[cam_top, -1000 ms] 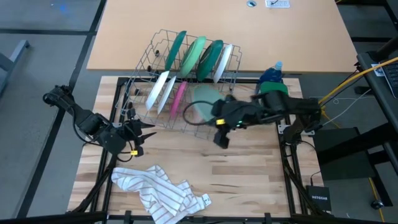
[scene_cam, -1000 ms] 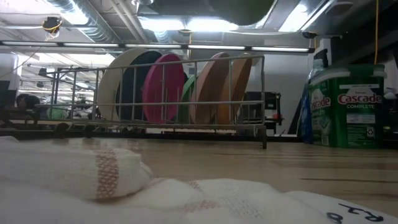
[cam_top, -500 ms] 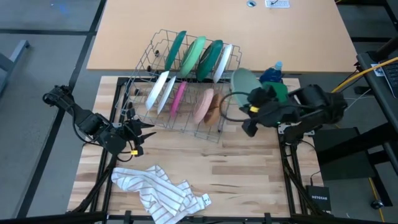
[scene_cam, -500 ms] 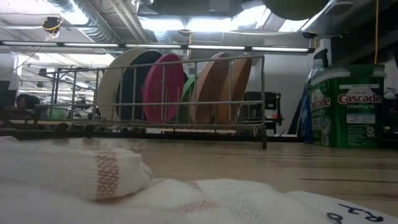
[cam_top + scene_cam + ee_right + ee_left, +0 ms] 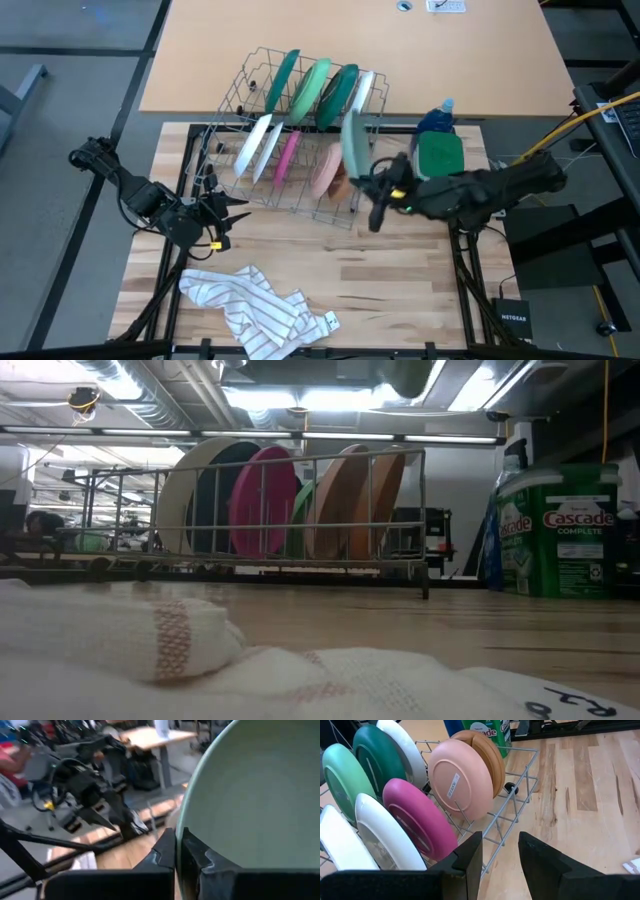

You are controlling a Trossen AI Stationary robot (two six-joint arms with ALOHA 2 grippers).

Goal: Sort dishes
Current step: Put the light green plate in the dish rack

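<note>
A wire rack (image 5: 300,140) holds dishes on edge: dark green, light green and white plates in its far row (image 5: 320,85), and white, pink, tan and brown ones in its near row (image 5: 460,777). My right gripper (image 5: 368,183) is shut on a light green plate (image 5: 352,143) above the rack's right end. The plate also shows in the right wrist view (image 5: 255,795) and at the top of the low view (image 5: 410,374). My left gripper (image 5: 228,210) is open and empty, left of the rack's near corner (image 5: 500,855). My right gripper pinches the light green plate's rim (image 5: 186,832) between its two fingers, one finger on each face. The fingers come level from the table's right. The plate stands on edge, lifted clear above the rack's right end.
A green-lidded detergent container (image 5: 441,155) and a blue bottle (image 5: 440,113) stand right of the rack. A white striped cloth (image 5: 258,305) lies crumpled near the front edge. A tan table (image 5: 350,40) lies beyond the rack. Bare wood (image 5: 390,270) lies at front right.
My right gripper has carried the light green plate from over the rack's near right corner toward the table's right, then back toward the rack's right end. The plate has turned from lying nearly flat to standing on edge.
</note>
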